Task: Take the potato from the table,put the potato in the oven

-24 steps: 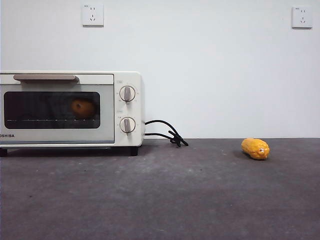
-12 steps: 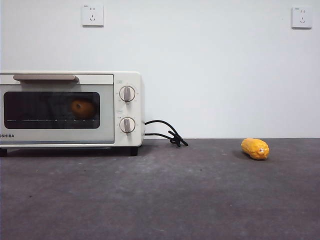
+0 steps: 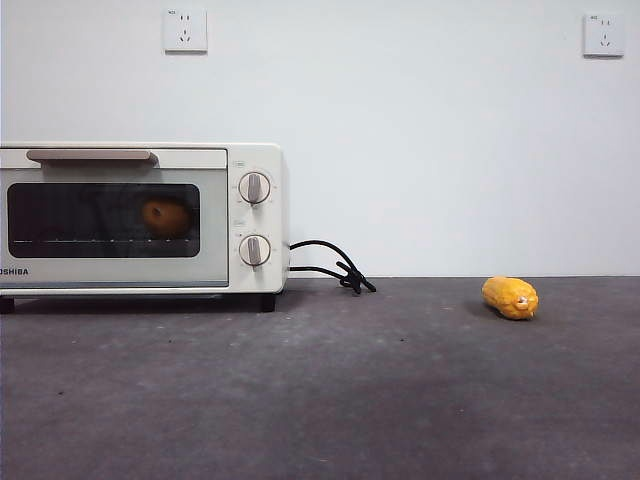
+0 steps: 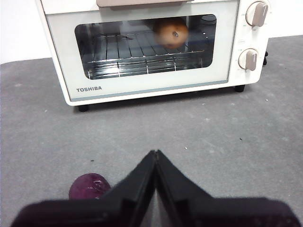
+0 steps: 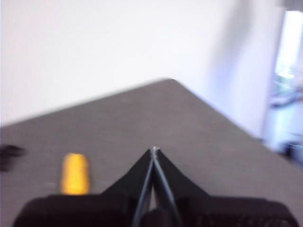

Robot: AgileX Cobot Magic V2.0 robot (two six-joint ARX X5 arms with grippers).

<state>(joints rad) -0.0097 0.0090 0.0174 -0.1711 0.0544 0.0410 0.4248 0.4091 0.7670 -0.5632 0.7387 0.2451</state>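
The potato (image 3: 166,216) sits on the wire rack inside the cream Toshiba toaster oven (image 3: 250,160), behind its closed glass door, at the worktop's (image 3: 330,390) back left. A corn cob piece (image 3: 510,297) lies near the back right edge. The left pincer (image 4: 155,153), tips pressed together and empty, faces the oven beside a purple object (image 4: 89,186). The right pincer (image 5: 154,150) is likewise closed and empty.
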